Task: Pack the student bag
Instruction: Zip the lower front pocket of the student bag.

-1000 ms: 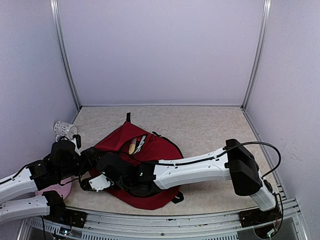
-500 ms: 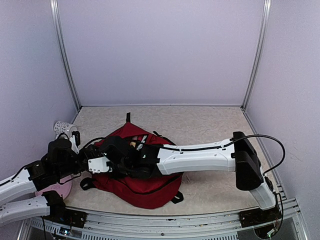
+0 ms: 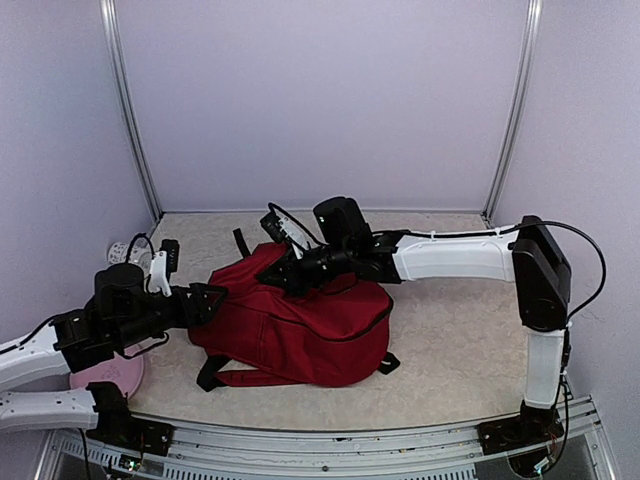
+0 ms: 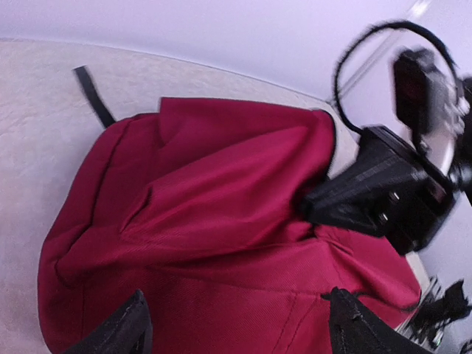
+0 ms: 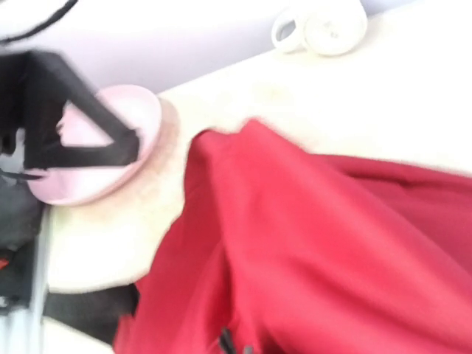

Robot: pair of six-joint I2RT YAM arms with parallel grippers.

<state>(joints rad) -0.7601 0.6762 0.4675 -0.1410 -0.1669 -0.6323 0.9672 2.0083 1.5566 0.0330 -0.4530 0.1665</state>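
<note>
The student bag [image 3: 310, 325], a dark red backpack, lies in the middle of the table, its opening out of sight. My right gripper [image 3: 283, 275] is at the bag's far top edge, shut on a fold of red fabric and pulling it up; it shows as a black wedge in the left wrist view [image 4: 313, 206]. The right wrist view is blurred and shows the bag [image 5: 332, 243] at its lower right. My left gripper [image 3: 205, 300] is at the bag's left side, open. Its fingers [image 4: 129, 328] stand wide apart over the bag [image 4: 221, 192].
A pink plate [image 3: 105, 372] lies at the near left and shows in the right wrist view [image 5: 103, 147]. A white mug [image 3: 120, 248] lies at the far left by the wall [image 5: 321, 26]. A black strap [image 3: 240, 242] trails from the bag's top. Walls enclose the table on three sides.
My right arm swung from the bag's near left to its far top edge, dragging fabric up. The open mouth with the pencils is no longer visible. My left gripper moved slightly right.
</note>
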